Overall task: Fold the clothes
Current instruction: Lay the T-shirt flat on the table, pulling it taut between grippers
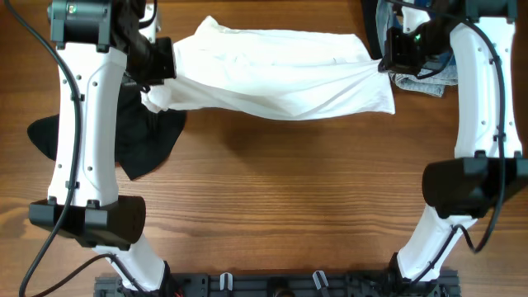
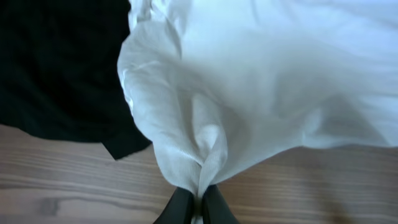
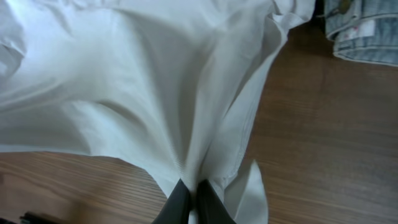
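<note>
While your left gripper (image 2: pixel 198 198) and right gripper (image 3: pixel 194 196) clamp the thin white fabric T-shirt (image 1: pixel 280 78), uneven pulling could slip it.

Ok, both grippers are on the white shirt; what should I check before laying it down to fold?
1. Left gripper shut on the thin white wrinkled T-shirt: ok.
2. Right gripper shut on it: ok.
3. Shirt spread flat between them: not ok, it bunches and sags.
4. Shirt clear of the plain black fabric garment: cannot tell, they overlap from overhead.
5. Bare wooden table in front: ok.
</note>
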Action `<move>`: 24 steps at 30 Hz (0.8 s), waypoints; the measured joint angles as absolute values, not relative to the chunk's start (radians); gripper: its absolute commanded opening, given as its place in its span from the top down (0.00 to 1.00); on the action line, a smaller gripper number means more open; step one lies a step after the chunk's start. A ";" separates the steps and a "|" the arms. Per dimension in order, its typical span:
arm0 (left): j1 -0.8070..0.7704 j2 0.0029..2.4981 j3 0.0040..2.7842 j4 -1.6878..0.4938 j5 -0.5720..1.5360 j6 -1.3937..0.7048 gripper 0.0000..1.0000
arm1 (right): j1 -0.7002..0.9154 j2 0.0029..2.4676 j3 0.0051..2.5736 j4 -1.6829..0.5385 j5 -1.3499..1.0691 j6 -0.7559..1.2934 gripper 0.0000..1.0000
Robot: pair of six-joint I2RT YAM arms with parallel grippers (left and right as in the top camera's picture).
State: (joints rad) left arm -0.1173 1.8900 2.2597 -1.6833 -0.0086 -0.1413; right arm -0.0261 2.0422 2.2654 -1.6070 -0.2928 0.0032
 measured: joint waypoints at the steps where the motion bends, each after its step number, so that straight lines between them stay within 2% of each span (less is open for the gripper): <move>1: -0.117 1.880 2.235 -1.682 -0.002 -0.147 0.96 | -0.026 2.015 2.239 -1.600 -0.286 0.012 0.96; 6: -0.117 1.804 2.031 -1.683 0.014 -0.168 0.96 | -0.026 1.849 2.049 -1.604 -0.260 0.037 0.96; 11: -0.117 1.733 1.828 -1.632 0.018 -0.189 0.96 | -0.026 1.707 1.746 -1.506 -0.241 0.061 0.96; 17: -0.117 1.667 1.671 -1.529 0.025 -0.202 0.96 | -0.026 1.689 1.499 -1.337 -0.234 0.086 0.95; 24: -0.117 1.664 1.591 -1.401 0.025 -0.205 0.96 | -0.026 1.703 1.415 -1.239 -0.230 0.085 0.92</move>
State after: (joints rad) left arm -0.1173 1.6642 1.5909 -1.4014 0.0254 -0.2050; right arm -0.0261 1.7027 1.4155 -1.2392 -0.2302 0.0853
